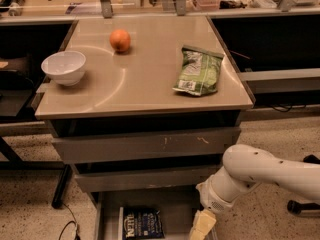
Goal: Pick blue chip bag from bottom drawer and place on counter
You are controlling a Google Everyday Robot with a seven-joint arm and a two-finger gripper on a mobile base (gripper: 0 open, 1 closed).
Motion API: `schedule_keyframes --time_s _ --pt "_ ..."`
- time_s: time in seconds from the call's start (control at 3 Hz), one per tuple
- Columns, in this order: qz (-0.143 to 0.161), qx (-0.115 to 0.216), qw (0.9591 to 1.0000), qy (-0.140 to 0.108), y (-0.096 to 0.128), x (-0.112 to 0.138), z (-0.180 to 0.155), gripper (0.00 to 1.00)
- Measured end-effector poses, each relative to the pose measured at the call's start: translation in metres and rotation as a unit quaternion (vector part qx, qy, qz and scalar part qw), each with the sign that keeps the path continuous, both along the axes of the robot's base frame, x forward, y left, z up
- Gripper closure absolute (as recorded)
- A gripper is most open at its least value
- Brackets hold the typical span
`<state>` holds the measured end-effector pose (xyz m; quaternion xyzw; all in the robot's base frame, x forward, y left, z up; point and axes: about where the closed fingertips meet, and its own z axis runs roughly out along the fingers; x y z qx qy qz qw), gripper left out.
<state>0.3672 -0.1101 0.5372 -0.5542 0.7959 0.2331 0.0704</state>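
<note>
Navy blue chip bag lies flat in open bottom drawer, gripper near it.

Navy bag w/ white lettering, grey drawer, cream pincer over it.

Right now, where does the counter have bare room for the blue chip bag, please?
The widest bare patch of counter lies between the white bowl and the green chip bag, in front of the orange; the right side is crowded. The gripper hangs over the bottom drawer, right of the blue chip bag.
</note>
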Motion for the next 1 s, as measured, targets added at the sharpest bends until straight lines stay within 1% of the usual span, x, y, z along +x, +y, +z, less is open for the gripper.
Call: schedule_keyframes --time_s 0.33,0.67,1.0 --pt "0.029 0.044 0.9985 -0.015 0.037 0.020 -0.034 0.00" --pt "0.040 0.071 0.9966 -0.014 0.061 0.033 -0.070 0.00" --pt "0.040 0.071 0.9966 -0.014 0.061 0.033 -0.070 0.00"
